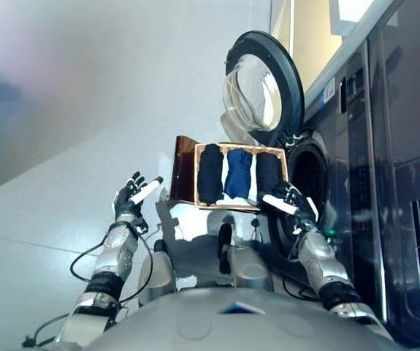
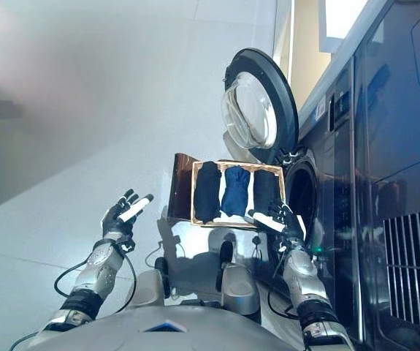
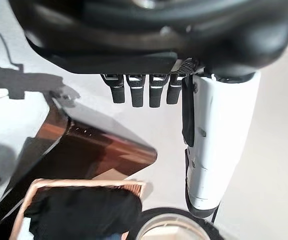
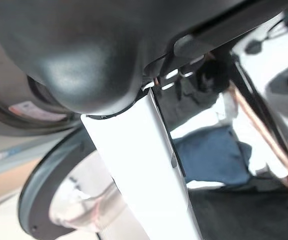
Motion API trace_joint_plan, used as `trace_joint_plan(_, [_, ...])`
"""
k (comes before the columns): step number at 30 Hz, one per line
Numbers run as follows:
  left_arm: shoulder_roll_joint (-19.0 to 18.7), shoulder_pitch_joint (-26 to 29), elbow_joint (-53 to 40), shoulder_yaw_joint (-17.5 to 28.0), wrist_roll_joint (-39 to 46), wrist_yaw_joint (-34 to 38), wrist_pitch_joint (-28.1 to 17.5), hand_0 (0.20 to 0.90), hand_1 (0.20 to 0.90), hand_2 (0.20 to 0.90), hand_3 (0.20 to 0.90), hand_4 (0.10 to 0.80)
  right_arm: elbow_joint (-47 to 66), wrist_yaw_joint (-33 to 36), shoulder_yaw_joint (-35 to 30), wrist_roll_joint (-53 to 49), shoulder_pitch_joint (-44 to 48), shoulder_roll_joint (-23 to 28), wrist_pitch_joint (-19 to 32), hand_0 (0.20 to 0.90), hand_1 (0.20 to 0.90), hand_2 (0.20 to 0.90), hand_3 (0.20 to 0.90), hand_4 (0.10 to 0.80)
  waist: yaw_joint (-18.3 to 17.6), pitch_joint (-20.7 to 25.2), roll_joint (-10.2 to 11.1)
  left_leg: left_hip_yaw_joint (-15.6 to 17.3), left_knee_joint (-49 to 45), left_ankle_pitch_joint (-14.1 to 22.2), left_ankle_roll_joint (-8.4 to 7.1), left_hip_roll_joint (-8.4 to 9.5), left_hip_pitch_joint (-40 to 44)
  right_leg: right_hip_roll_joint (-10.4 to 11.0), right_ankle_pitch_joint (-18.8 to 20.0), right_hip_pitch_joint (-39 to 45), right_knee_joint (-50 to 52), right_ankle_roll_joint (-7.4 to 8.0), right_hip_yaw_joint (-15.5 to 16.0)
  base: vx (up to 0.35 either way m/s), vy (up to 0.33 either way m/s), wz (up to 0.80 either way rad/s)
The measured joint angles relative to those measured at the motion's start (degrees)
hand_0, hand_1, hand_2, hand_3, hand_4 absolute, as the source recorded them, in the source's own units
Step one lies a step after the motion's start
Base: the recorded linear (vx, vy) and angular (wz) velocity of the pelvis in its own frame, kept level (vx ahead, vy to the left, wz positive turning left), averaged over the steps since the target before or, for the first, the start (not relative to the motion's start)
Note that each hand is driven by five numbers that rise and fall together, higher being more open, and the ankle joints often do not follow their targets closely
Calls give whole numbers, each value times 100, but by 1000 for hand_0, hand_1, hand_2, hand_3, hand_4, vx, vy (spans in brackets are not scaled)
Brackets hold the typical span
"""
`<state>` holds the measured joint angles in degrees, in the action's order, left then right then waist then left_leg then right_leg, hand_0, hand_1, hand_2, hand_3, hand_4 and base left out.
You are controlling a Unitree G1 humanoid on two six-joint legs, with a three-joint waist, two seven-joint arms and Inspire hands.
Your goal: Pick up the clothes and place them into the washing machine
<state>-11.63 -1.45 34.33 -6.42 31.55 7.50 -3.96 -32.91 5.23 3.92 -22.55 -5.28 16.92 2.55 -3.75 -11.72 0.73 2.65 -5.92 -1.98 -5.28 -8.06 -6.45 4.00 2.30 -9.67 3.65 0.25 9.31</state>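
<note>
washer drum opening (image 1: 308, 179) unblocked, round door (image 1: 264, 88) swung wide open above it, wicker tray (image 1: 240, 207) with 3 folded clothes (image 1: 225, 174) sitting right beside the opening, brown lid (image 1: 184, 168) propped on its far side, bare floor (image 1: 63, 146) off to the left

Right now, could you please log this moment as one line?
left hand open, idle | right hand open by basket | clothes in basket | washer door open

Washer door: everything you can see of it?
The washer door is round, with a thick dark rim around a clear, domed glass bowl. It is swung wide open, away from the drum opening, and joins the dark machine front at its lower edge. It stands just beyond the wooden tray of folded clothes. Neither robot hand touches it.
</note>
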Motion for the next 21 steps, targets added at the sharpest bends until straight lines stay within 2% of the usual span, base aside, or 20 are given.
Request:
trace_joint_plan(1, [5,-18,2,0,0,3,1,900,900,900,900,800,-2,-1,-3,1,-1,49,-1,900,900,900,900,800,2,-13,-46,-8,277,100,155,38,143,-59,43,-47,17,40,-95,205,192,-34])
trace_joint_plan(2, [4,-34,4,8,0,1,2,900,900,900,900,800,-20,3,-29,3,6,95,2,900,900,900,900,800,7,-50,-122,8,419,262,141,57,249,-154,148,-71,-2,62,-235,190,218,-40])
trace_joint_plan(4, [-46,-11,10,76,1,7,32,900,900,900,900,800,-49,4,-160,3,-9,-9,-2,900,900,900,900,800,31,-137,30,208,522,189,268,153,350,-51,245,-26,-220,208,-475,151,221,-42])
trace_joint_plan(6, [-63,-72,2,78,-1,2,40,900,900,900,900,800,-57,-4,-182,5,-121,-33,-12,900,900,900,900,800,140,-182,50,481,562,238,384,256,511,91,268,145,-414,252,-477,166,320,-49])
trace_joint_plan(7, [-105,-88,-5,81,-2,4,39,900,900,900,900,800,-50,-20,-179,8,-180,-65,-13,900,900,900,900,800,157,-172,104,594,584,274,424,383,577,208,427,192,-478,360,-494,87,227,-44])
trace_joint_plan(9, [-178,-88,-23,119,-4,3,33,900,900,900,900,800,-42,-24,-161,10,-140,-134,-12,900,900,900,900,800,156,-194,60,722,636,296,490,455,588,282,622,236,-723,465,-622,-6,139,-32])
trace_joint_plan(10, [-196,-75,-43,166,-1,13,29,900,900,900,900,800,-44,-26,-117,10,-129,-153,-14,900,900,900,900,800,153,-197,57,787,666,296,506,516,584,310,693,220,-815,471,-663,9,175,-28])
trace_joint_plan(14, [-263,18,-55,181,5,51,7,900,900,900,900,800,-78,-13,68,10,52,-175,-18,900,900,900,900,800,146,-197,37,875,744,300,528,536,496,316,751,68,-838,506,-745,56,65,-12])
trace_joint_plan(21, [-252,29,-69,184,51,127,-12,900,900,900,900,800,-165,-25,83,11,296,-174,-18,900,900,900,900,800,196,-196,53,963,865,306,515,492,706,196,795,115,-778,535,-741,23,-47,-8])
